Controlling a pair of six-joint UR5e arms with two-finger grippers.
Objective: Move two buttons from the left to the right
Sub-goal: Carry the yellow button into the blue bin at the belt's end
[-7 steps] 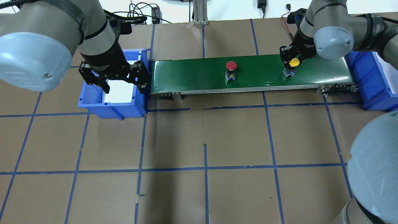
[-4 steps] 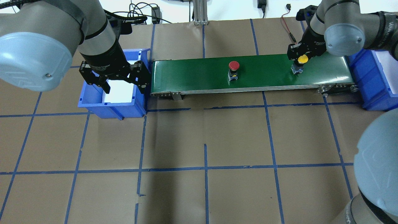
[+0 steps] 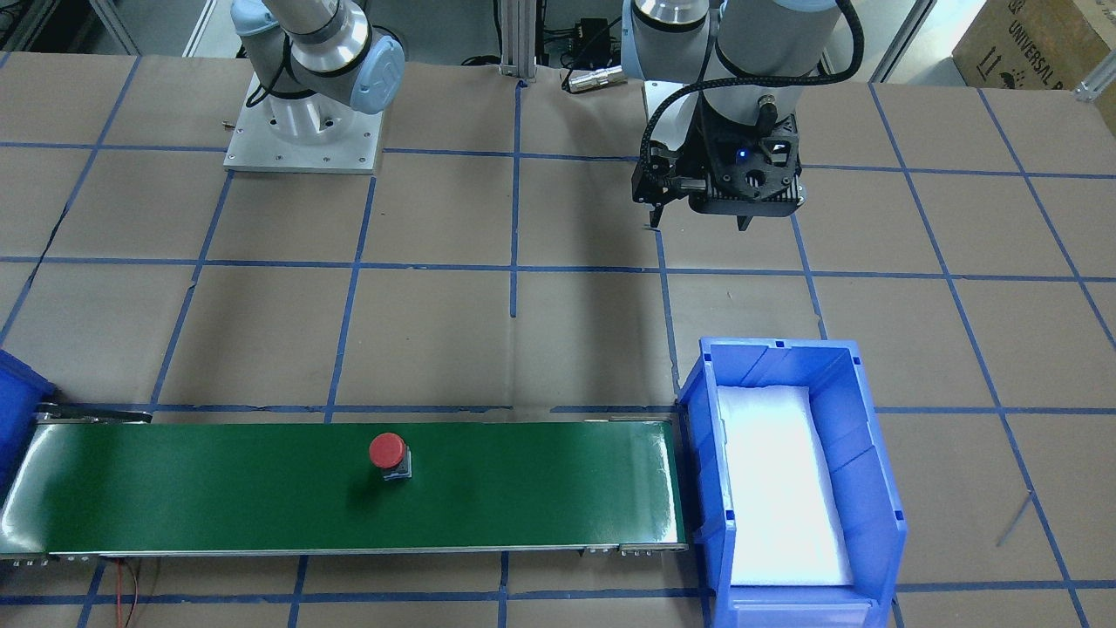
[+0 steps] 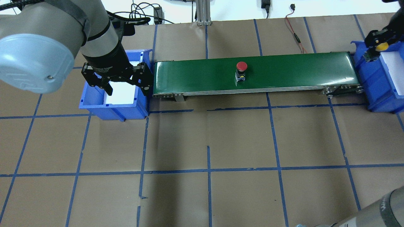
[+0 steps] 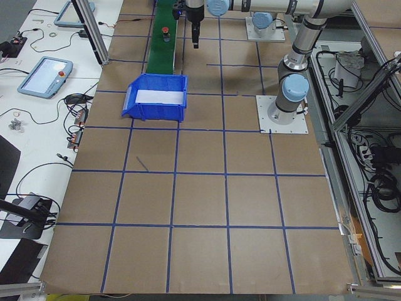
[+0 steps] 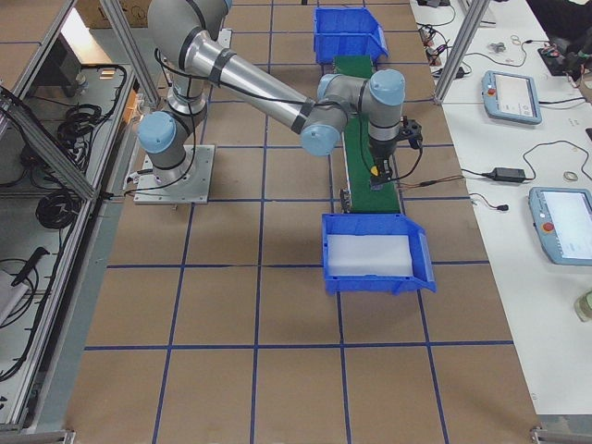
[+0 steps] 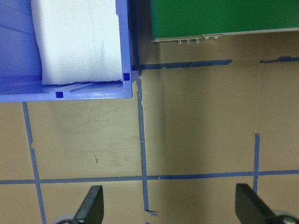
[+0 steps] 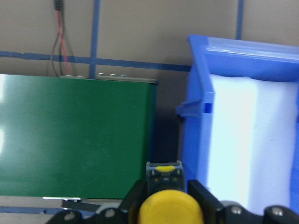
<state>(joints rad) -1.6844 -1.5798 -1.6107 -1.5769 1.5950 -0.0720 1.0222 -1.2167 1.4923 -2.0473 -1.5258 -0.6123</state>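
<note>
Now the right hand, clamped on the yellow button, hangs over the wall of the blue bin; foam lies just beyond the hand, the red button well behind it on the belt.

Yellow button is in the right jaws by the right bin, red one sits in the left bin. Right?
No. The red button stands on the green belt, mid-length; the overhead view shows it. The yellow button is in the right gripper's jaws by the right bin.
</note>
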